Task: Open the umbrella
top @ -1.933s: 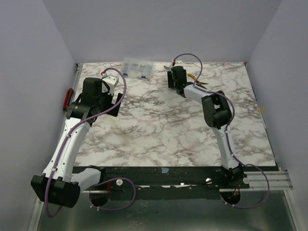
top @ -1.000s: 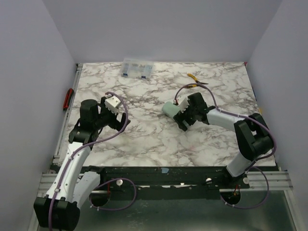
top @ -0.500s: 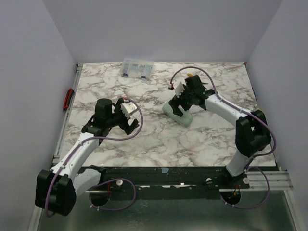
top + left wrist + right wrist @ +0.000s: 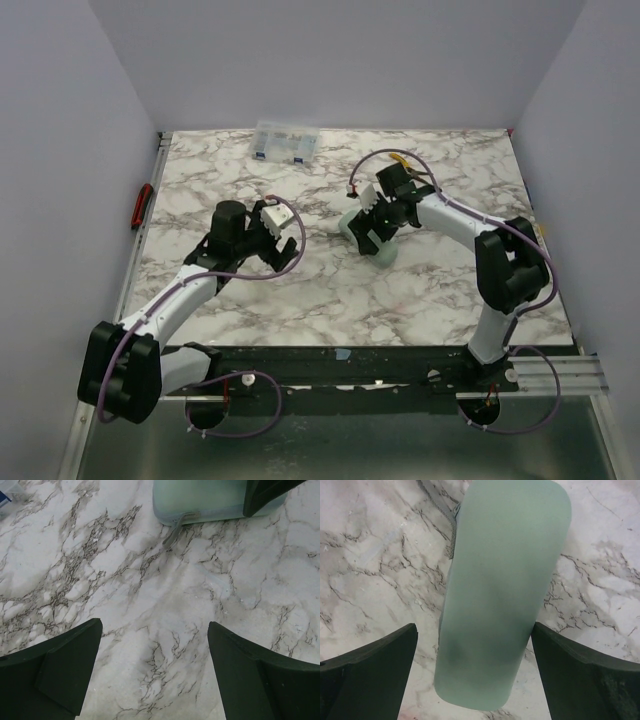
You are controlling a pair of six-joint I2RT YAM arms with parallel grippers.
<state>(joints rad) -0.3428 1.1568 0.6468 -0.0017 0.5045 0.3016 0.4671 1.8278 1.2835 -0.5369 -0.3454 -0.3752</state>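
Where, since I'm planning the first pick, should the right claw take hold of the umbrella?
Probably across its middle, coming straight down from above: the umbrella lies flat, a long rounded pale green bundle, and its narrow width sits inside the open right claw.

The umbrella [image 4: 384,251] lay on my table [image 4: 330,290] right of centre, between my right gripper's [image 4: 475,645] fingers, left gripper [image 4: 155,647] apart to its left, compartment box [image 4: 287,141] and pliers [image 4: 400,156] behind.

The left arm [image 4: 165,305] and right arm [image 4: 450,218] have white links, black joints and looping purple cables [image 4: 300,240].
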